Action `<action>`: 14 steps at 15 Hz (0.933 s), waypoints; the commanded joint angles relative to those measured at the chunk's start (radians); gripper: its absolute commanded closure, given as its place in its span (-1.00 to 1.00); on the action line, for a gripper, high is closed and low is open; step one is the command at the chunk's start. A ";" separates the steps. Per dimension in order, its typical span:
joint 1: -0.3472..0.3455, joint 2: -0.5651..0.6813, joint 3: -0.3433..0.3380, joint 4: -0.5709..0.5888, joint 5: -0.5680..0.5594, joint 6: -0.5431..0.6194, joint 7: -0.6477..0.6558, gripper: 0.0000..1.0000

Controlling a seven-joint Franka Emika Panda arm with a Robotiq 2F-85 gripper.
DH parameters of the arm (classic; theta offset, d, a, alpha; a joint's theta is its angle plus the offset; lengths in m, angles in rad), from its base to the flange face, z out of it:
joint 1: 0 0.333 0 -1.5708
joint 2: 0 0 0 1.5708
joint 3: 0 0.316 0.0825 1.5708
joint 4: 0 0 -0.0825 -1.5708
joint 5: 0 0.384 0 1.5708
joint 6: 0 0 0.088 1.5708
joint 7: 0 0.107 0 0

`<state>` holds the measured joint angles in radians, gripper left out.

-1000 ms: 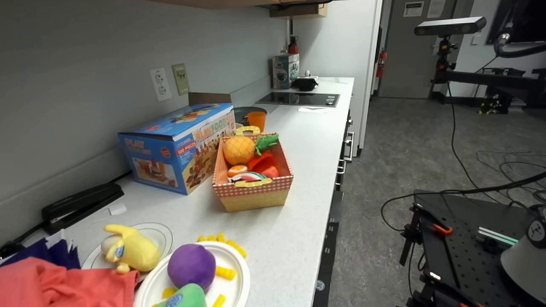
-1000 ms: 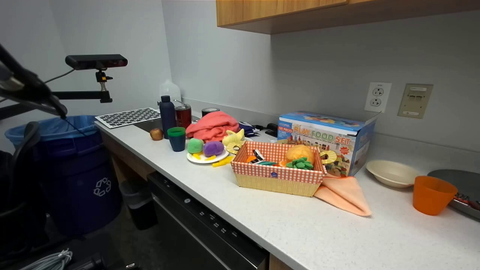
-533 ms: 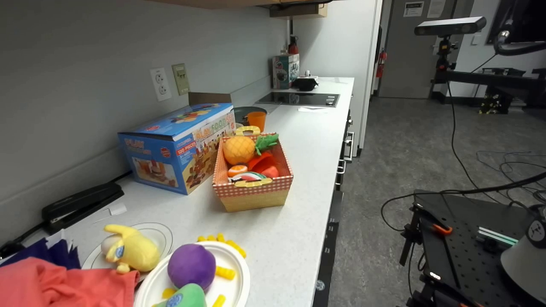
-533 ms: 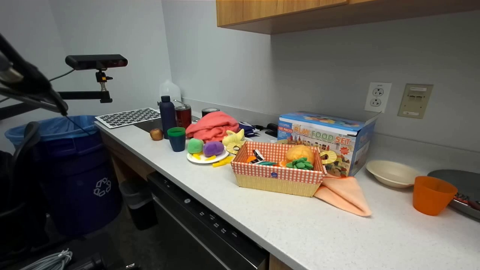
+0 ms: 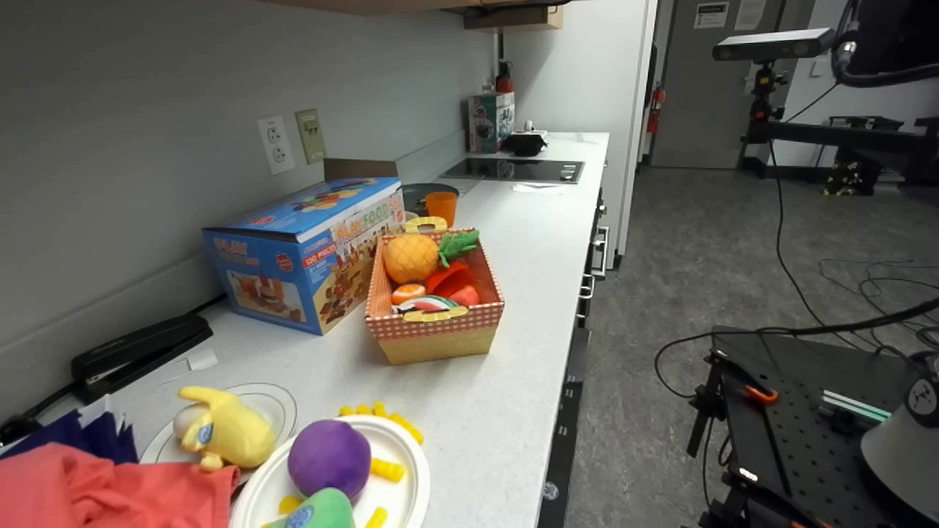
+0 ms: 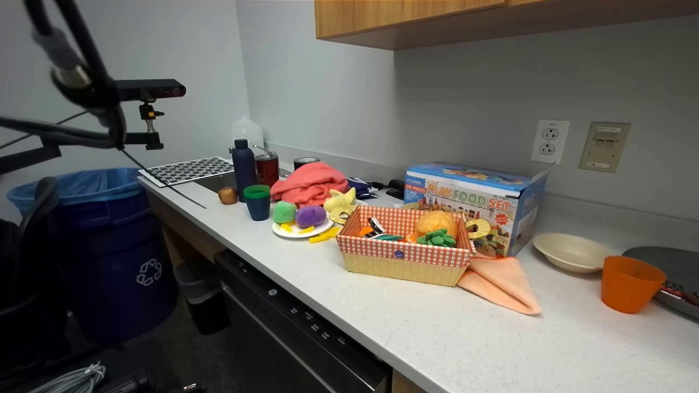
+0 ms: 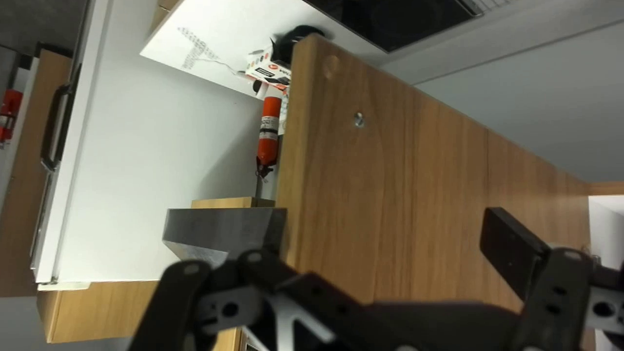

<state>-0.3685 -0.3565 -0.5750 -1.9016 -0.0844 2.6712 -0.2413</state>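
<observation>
My gripper stands wide apart, gripping nothing, which perhaps leaves room around the panel; that lies ahead, its edge behind one finger, touching or not I cannot tell. Beyond, the extinguisher presumably sits near the cooktop for safety.

A kitchen is apparently doubling as a robotics lab; a wooden cabinet is facing the gripper; a cooktop is lying beyond both in a white counter; lower than the gripper, a dishwasher is sitting under that counter; a camera is perching on a bracket.
</observation>
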 commanded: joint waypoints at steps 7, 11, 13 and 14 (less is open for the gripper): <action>0.217 -0.053 -0.183 0.067 0.256 -0.099 -0.260 -1.00; 0.250 -0.095 -0.202 0.066 0.256 -0.168 -0.288 -1.00; 0.263 -0.122 -0.201 0.057 0.256 -0.198 -0.296 -1.00; 0.268 -0.134 -0.198 0.052 0.255 -0.211 -0.299 -1.00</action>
<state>-0.1594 -0.4455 -0.7593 -1.8505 0.1385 2.5187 -0.4921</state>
